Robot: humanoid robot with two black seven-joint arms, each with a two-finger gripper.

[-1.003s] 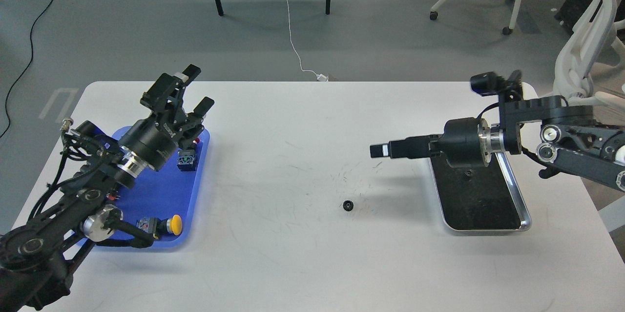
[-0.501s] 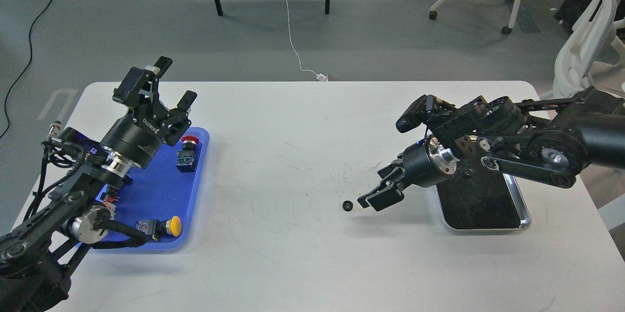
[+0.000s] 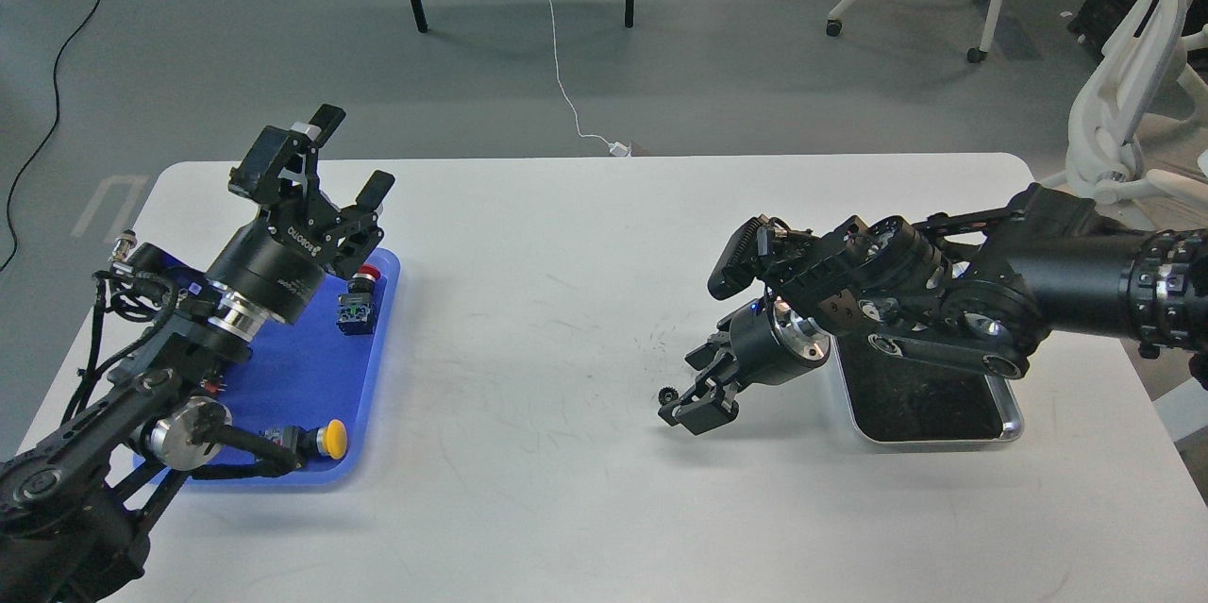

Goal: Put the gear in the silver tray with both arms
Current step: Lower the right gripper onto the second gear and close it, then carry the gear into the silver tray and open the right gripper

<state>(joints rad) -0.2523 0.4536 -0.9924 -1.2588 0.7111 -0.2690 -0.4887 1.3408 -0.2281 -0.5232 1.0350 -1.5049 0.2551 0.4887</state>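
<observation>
Gear: small black toothed wheel (image 3: 667, 393) lying on the white desk (image 3: 566, 301), near the middle, a little right of centre; well left of the silver tray and outside it
Right hand: the right hand (image 3: 694, 414) reaches down and leftward from the right arm (image 3: 944, 301); its tips sit just beside the gear on the gear's right and near side; whether they touch it I cannot tell; the fingers are dark and bunched together, so I cannot tell if they are spread or closed
Silver tray: the silver tray (image 3: 1010, 405) rests on the right side of the desk; its dark bottom is partly hidden under the right arm
Left hand: the left hand (image 3: 347, 155) is raised above the far edge of the blue tray, pointing up and away; its two fingers (image 3: 326, 120) stand clearly apart with nothing between them
Blue tray: the blue tray (image 3: 311, 376) lies on the left side of the desk; it holds a red-capped push button (image 3: 359, 296) at its far right and a yellow-capped one (image 3: 326, 440) at its near edge
</observation>
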